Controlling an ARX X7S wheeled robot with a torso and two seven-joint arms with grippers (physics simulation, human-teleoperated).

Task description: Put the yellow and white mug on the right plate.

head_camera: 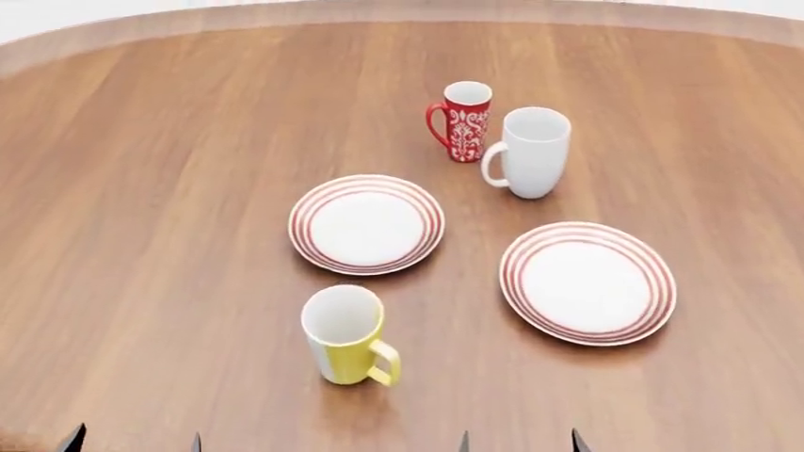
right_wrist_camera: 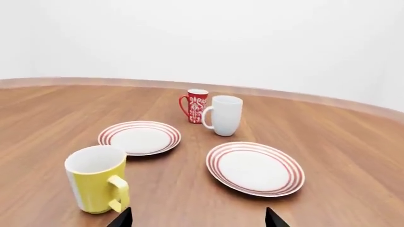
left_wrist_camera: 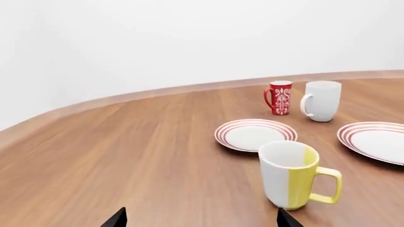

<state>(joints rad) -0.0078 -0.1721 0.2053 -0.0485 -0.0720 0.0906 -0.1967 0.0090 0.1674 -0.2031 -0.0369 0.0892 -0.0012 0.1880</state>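
Three empty mugs: yellow mug [head_camera: 345, 332] toward the near edge; both plates bare, right plate [head_camera: 588, 282]. Both grippers spread, left [head_camera: 132, 441], right [head_camera: 518, 441].

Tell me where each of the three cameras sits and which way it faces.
Head view: high on the robot, looking forward and down on the table; four dark fingertips at the bottom edge.
Left wrist view: low by the left end effector, facing across the table; yellow and white mug nearest.
Right wrist view: low by the right end effector, facing the right plate.
All three share the mug, both plates, the red and white mugs.
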